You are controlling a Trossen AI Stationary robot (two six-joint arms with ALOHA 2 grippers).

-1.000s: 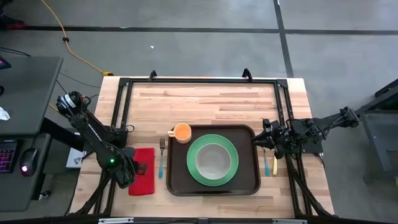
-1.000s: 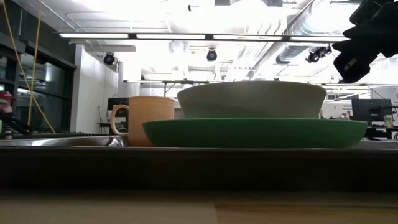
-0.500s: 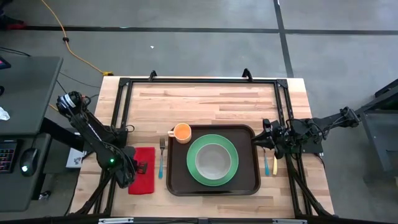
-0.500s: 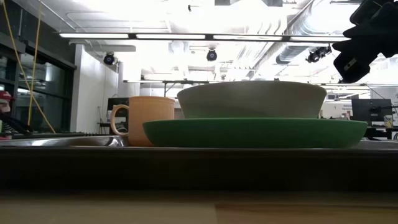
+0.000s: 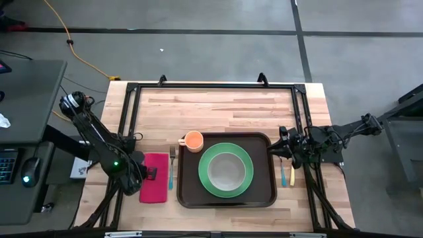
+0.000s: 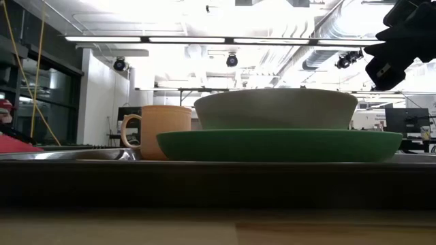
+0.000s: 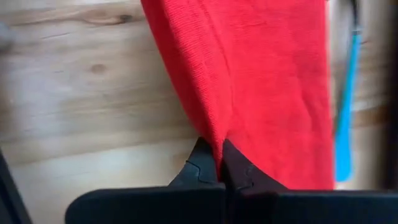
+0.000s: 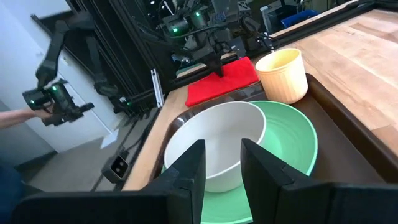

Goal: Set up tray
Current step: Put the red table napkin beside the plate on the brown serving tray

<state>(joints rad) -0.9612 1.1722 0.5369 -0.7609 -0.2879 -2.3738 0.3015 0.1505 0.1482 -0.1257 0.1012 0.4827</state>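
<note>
The dark brown tray point(image 5: 264, 196) lies mid-table and carries a green plate point(image 5: 246, 188) with a pale bowl point(image 5: 226, 170) on it; an orange cup point(image 5: 193, 139) stands at its far left corner. A blue-handled fork point(image 5: 171, 170) lies left of the tray. A red napkin point(image 5: 156, 185) lies left of the fork, and my left gripper point(image 5: 150, 174) is shut on it. My right gripper point(image 5: 280, 147) hangs open over the tray's right rim. In the low view the plate point(image 6: 279, 144), bowl point(image 6: 276, 109) and cup point(image 6: 160, 129) show, with a red patch of napkin point(image 6: 17, 144) at the left. My left gripper pinches the red napkin between its two fingertips point(image 7: 202, 163) at a gathered ridge of cloth point(image 7: 216, 134) near the napkin's left edge, coming from above and pointing down. One layer or several, I cannot tell. Most of the napkin lies on the table, raised a little at the pinch.
Two utensils, one with a yellow handle point(image 5: 293, 174), lie on the wood right of the tray below the right gripper. A black frame point(image 5: 211, 86) runs around the table's far and side edges. Bare wood lies beyond the tray toward the far edge.
My left gripper has risen a little, still shut on the napkin. The napkin has slid along the table toward the fork and slightly toward the far edge; a red patch of it now shows in the low view.
</note>
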